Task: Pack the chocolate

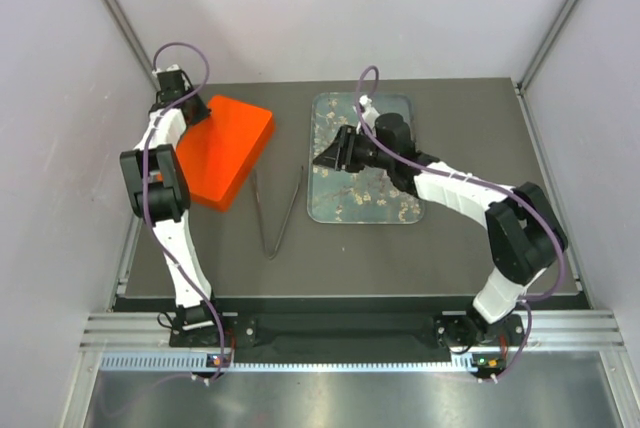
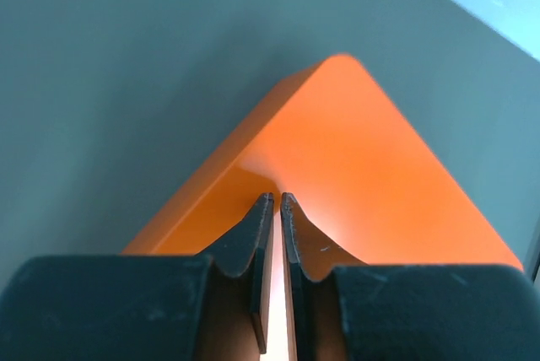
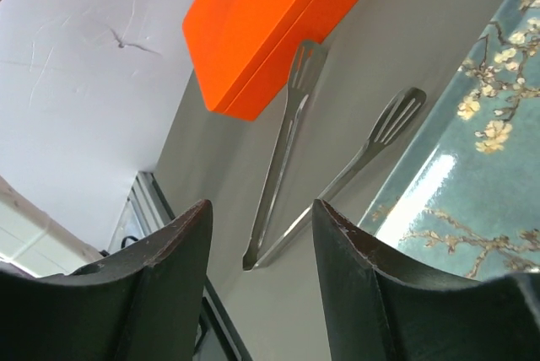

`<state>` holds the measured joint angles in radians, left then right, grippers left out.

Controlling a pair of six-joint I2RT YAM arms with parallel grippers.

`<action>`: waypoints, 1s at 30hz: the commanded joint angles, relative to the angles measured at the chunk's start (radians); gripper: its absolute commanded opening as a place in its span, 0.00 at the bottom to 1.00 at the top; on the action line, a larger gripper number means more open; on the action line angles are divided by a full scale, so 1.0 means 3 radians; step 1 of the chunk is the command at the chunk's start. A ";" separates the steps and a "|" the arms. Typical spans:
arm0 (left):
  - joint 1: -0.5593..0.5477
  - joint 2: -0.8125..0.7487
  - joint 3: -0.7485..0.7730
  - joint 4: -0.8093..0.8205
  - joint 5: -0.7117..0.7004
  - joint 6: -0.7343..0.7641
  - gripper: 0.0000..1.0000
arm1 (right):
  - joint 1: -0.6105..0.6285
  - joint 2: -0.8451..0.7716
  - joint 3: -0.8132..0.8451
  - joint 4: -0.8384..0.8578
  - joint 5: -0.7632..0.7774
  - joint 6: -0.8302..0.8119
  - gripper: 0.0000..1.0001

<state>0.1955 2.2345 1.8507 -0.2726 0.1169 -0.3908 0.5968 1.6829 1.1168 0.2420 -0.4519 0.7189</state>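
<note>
- The left hand (image 2: 276, 202) had its fingers pressed together with nothing caught between them. The tips sat low over the top of an orange box (image 2: 371, 175); whether they touched it could not be told.
- Ahead of that hand the box ran out to a rounded corner, with grey counter (image 2: 126, 83) past it on either side.
- From above, this hand hung at the box's far left corner.
- The right hand (image 3: 261, 209) stood spread, its fingers (image 3: 173, 268) well apart and gripping nothing.
- Below that hand and off to its right in the wrist view lay a glassy tray (image 3: 472, 158) with a blossom print. From above, the hand hung over the tray's left edge.
- Just past the right hand's tips, metal tongs (image 3: 283, 150) lay flat on the counter with their arms splayed, between tray and box.
- Farther out beyond the tongs sat the box, close by one tong tip.
- The chocolate could not be made out in any view, so its place could not be told.
</note>
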 commanded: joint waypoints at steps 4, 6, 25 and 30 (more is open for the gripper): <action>-0.0089 -0.0754 -0.0043 -0.0415 0.0050 -0.0129 0.17 | -0.0026 -0.0552 0.0220 -0.0336 0.0192 -0.0249 0.54; -0.0166 -0.1081 -0.0150 -0.0441 0.0202 -0.0241 0.21 | -0.0026 -0.0670 0.0174 -0.0448 0.0279 -0.0315 0.80; -0.1352 -0.3403 -0.2409 0.0187 0.1471 -0.0180 0.99 | -0.0057 -0.2219 -0.0245 -0.1998 0.2201 -0.0735 1.00; -0.1403 -0.3746 -0.2635 0.0264 0.1441 -0.0119 0.99 | -0.0057 -0.2454 -0.0419 -0.2014 0.2217 -0.0745 1.00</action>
<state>-0.2249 1.1744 1.0821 -0.3004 0.5320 -0.4477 0.5858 0.9985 1.0000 -0.3325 0.1532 0.5053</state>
